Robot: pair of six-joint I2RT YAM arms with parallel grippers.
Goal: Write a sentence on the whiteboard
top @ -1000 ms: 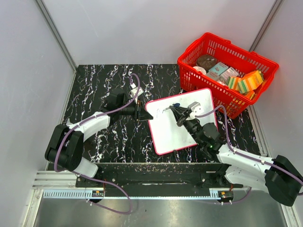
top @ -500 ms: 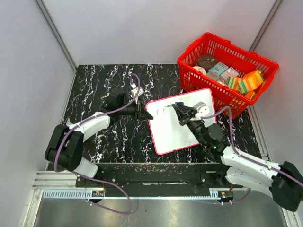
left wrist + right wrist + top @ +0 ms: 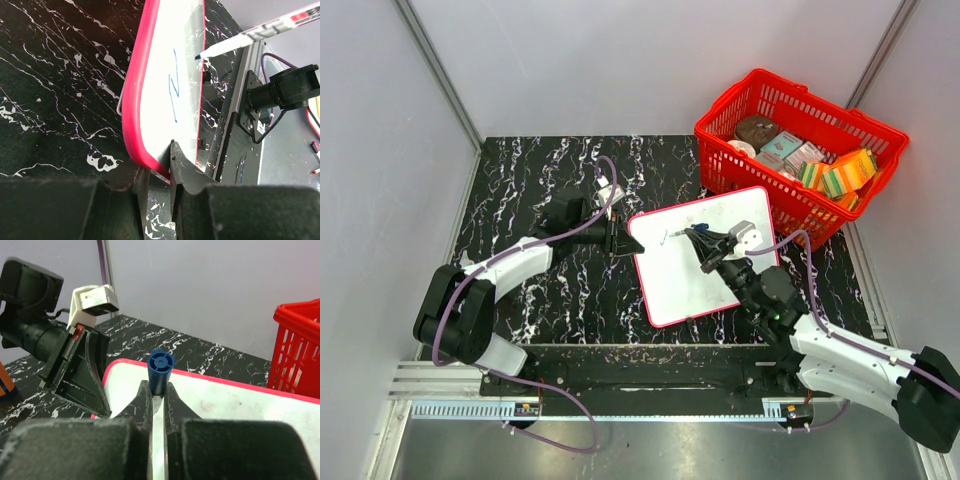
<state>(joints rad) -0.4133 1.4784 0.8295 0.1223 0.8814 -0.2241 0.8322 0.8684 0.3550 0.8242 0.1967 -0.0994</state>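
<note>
The whiteboard [image 3: 695, 262] is held tilted above the black marble table, white with a thin red rim. My left gripper [image 3: 612, 240] is shut on its left corner, and the left wrist view shows the jaws pinching the red rim [image 3: 159, 172]. Of the sentence, only one blue stroke like an "N" [image 3: 173, 92] shows, near that corner. My right gripper [image 3: 158, 390] is shut on a marker, with the blue end [image 3: 161, 371] sticking up between the fingers. The marker tip [image 3: 198, 57] hangs close to the board just past the stroke. I cannot tell whether it touches.
A red basket [image 3: 830, 103] full of small boxes and packets stands at the far right, almost touching the whiteboard's far corner. Grey walls enclose the table on three sides. A metal rail [image 3: 620, 385] runs along the near edge between the arm bases.
My right wrist has shifted only a little, and the marker is still over the board's far-left part. The left arm and the whiteboard have stayed put.
</note>
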